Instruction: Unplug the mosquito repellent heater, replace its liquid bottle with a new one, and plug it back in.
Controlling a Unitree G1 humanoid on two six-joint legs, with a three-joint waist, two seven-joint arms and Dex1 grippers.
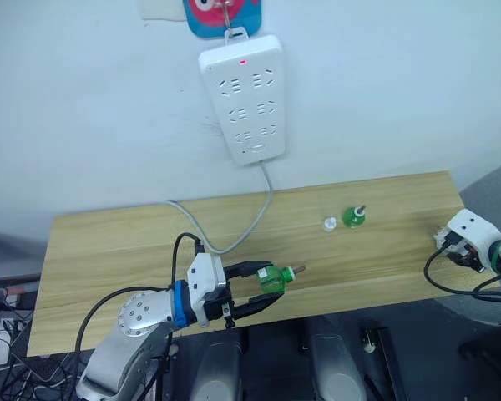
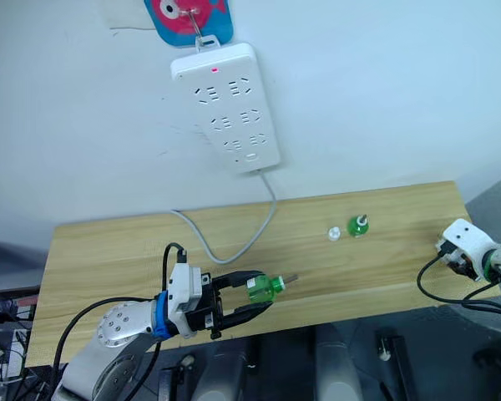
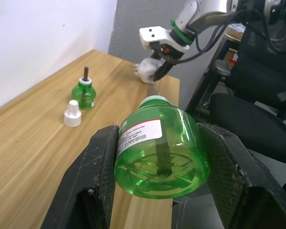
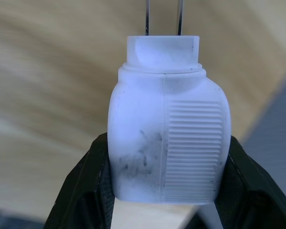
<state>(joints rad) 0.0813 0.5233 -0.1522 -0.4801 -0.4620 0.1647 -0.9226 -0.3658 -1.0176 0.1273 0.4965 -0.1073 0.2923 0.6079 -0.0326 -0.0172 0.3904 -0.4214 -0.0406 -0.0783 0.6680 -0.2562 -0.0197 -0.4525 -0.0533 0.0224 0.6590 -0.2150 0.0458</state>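
Two green bottles in play: one clamped on its side between the fingers of the left gripper (image 1: 267, 294) over the near edge of the wooden table (image 1: 108, 242), wick pointing right; the other bottle (image 1: 353, 216) standing upright farther back, just beside a tiny white cap (image 1: 330, 223). Mosquito repellent heater (image 4: 169, 143) already unplugged, pinched across its body by the right gripper (image 3: 155, 71) at the table's right end, prongs pointing away from the wrist. Power strip (image 1: 244, 96) hanging on the wall above, sockets bare, red lamp lit. Probably light, hard plastic all round; smooth, rounded bottle likely slippery, so best held across the belly, never by the thin wick. Heater shell stiff, ribbed on one flank, better gripped there, clear of prongs and threaded mouth.
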